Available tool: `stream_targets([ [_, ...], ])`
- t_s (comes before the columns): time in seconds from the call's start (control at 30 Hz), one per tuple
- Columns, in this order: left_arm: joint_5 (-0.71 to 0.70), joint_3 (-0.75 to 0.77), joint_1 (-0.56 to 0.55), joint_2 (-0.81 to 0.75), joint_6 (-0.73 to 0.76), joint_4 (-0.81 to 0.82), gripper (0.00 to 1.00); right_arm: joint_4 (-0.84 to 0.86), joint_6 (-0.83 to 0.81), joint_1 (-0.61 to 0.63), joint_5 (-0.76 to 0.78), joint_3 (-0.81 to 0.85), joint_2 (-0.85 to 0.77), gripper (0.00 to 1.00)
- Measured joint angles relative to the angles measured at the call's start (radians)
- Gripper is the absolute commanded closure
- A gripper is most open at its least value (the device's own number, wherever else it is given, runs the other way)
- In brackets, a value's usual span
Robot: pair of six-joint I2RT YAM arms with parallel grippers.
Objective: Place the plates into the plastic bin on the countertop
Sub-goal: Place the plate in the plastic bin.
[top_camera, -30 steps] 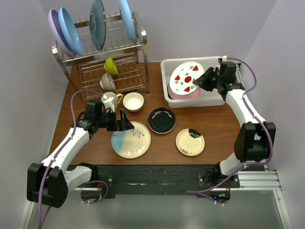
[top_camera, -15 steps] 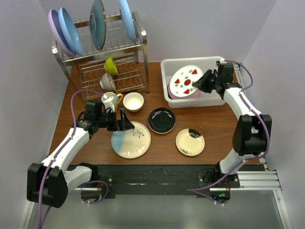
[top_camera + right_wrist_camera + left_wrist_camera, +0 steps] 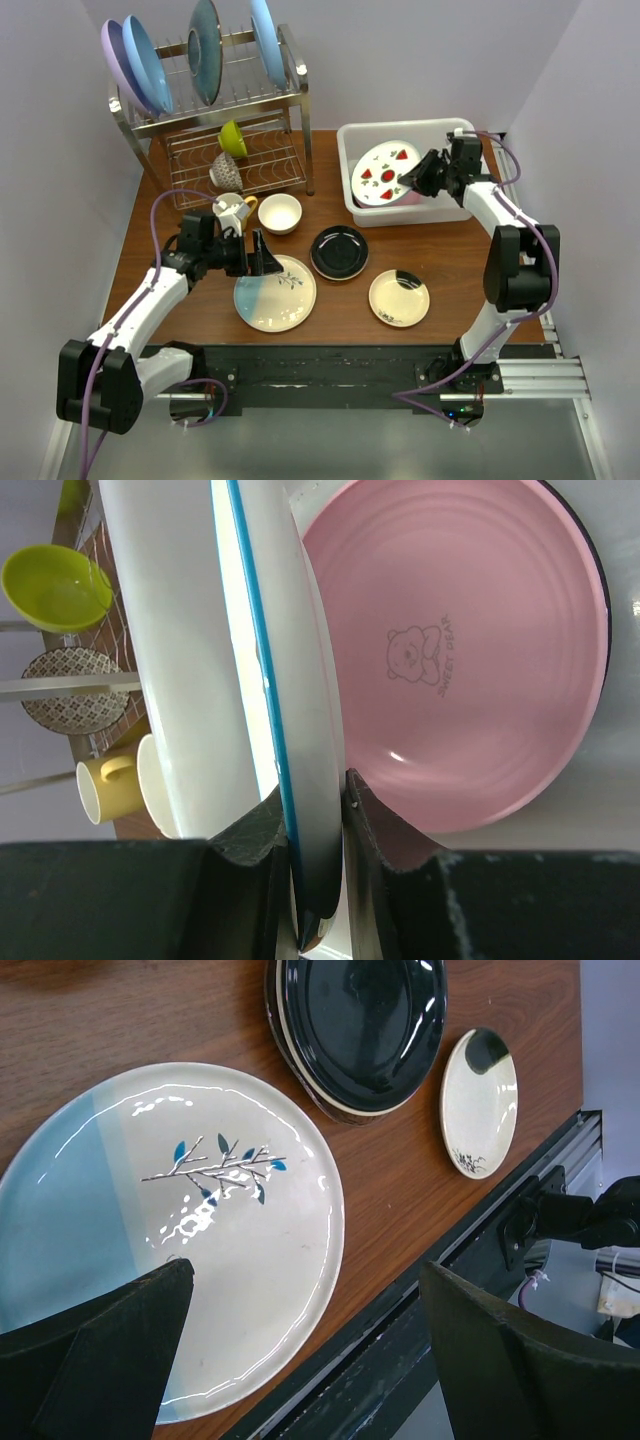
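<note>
The right gripper (image 3: 312, 818) was clamped on the right edge of the white plate with red fruit slices (image 3: 383, 172), one finger (image 3: 250, 842) on each face. The plate was tilted, held inside the plastic bin (image 3: 345, 150), its decorated face turned up toward the top camera. A blue line ran along its rim in the right wrist view. Directly beside and below it, a pink plate (image 3: 470, 650) with a bear print lay in the bin. The bin stood at the far right corner of the countertop (image 3: 460, 260).

The left gripper (image 3: 305, 1275) was spread wide, gripping nothing, above the far-left part of the teal-and-cream plate (image 3: 170, 1230). Its fingertips did not touch the plate. That plate lay flat on the countertop. Just beside it, to the right, lay the glossy black plate (image 3: 360, 1025), with a pale edge visible beneath it. The small cream plate (image 3: 480, 1100) lay nearer the right arm, apart from both. A small cream bowl (image 3: 280, 213) stood behind the left gripper.
</note>
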Motion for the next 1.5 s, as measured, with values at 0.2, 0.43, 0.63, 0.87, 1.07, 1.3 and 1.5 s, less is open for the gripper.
stream_targets([
  [0.2, 0.002, 0.000, 0.000, 0.002, 0.000, -0.001, 0.00, 0.019, 0.012, 0.000, -0.003, 0.000, 0.029, 1.00],
  [0.43, 0.000, 0.000, 0.000, 0.002, 0.000, -0.002, 0.00, 0.053, 0.026, -0.004, -0.033, 0.000, 0.086, 0.96],
  [0.63, -0.001, 0.000, 0.000, 0.006, 0.000, -0.002, 0.00, 0.064, 0.044, -0.018, -0.066, 0.010, 0.133, 0.83],
  [0.87, -0.002, 0.000, 0.000, 0.009, 0.000, -0.002, 0.00, 0.048, 0.035, -0.017, -0.079, 0.015, 0.137, 0.52],
  [1.07, -0.002, 0.000, 0.000, 0.009, 0.000, -0.002, 0.00, 0.015, 0.016, -0.018, -0.074, 0.018, 0.137, 0.38],
  [1.3, -0.002, 0.000, 0.000, 0.009, 0.000, -0.002, 0.00, -0.057, -0.015, -0.011, -0.076, 0.061, 0.137, 0.30],
  [1.5, -0.002, 0.000, 0.000, 0.009, 0.000, -0.002, 0.00, -0.184, -0.050, -0.007, -0.077, 0.139, 0.137, 0.28],
])
